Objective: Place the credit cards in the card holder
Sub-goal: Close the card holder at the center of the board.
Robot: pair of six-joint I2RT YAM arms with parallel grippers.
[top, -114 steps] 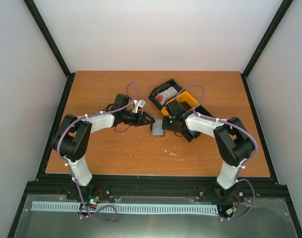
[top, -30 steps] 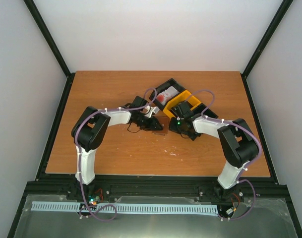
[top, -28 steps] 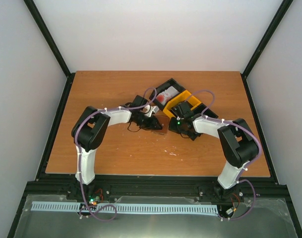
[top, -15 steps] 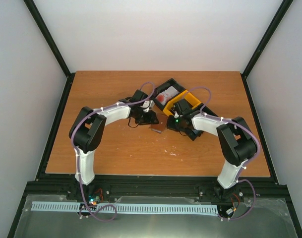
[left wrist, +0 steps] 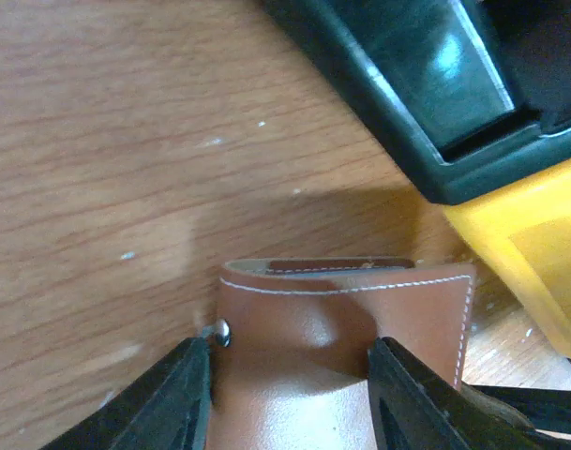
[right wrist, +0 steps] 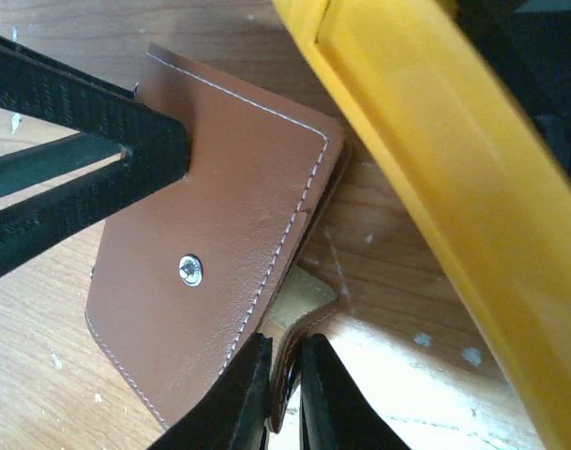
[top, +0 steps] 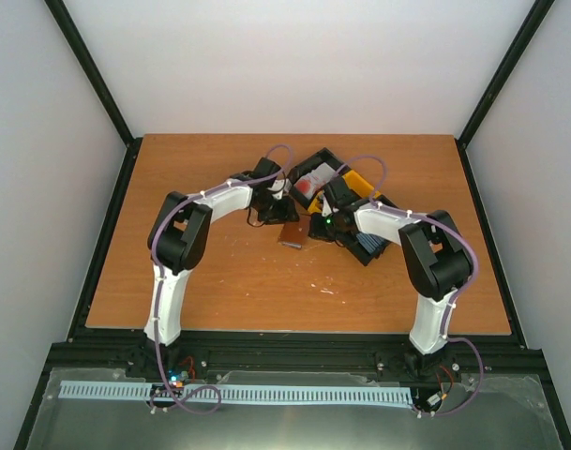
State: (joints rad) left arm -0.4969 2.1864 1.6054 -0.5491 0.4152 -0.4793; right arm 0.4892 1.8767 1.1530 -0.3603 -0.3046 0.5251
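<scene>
**Item: card holder** (top: 292,234). Brown leather, now folded shut with its outer face up, flat on the worktop (left wrist: 97,141). A few seconds ago it lay spread open, pale lining up, between the two pincers. It sits directly under and between the left pincer's fingers and at the tip of the right pincer.

**Left pincer** (left wrist: 290,361). Released. The jaws are part open and stand apart over the leather, one finger beside the snap stud (left wrist: 223,329), the other resting over the cover.

**Right pincer** (right wrist: 283,375). Grasping the card holder by the edge of its snap tab (right wrist: 304,302). The fingers are drawn close and leather fills the slot between them.

**Credit cards** (top: 312,181). A white-and-red one shows in the black bin (top: 324,159), beyond both pincers. Whether any card is inside the folded leather cannot be told.

**Yellow bin** (right wrist: 435,159). Just beside the right pincer, on the holder's far edge.

**Assessment.** The fold is done and the left arm has let go. With a card left in the bin, the holder would likely need reopening.
</scene>
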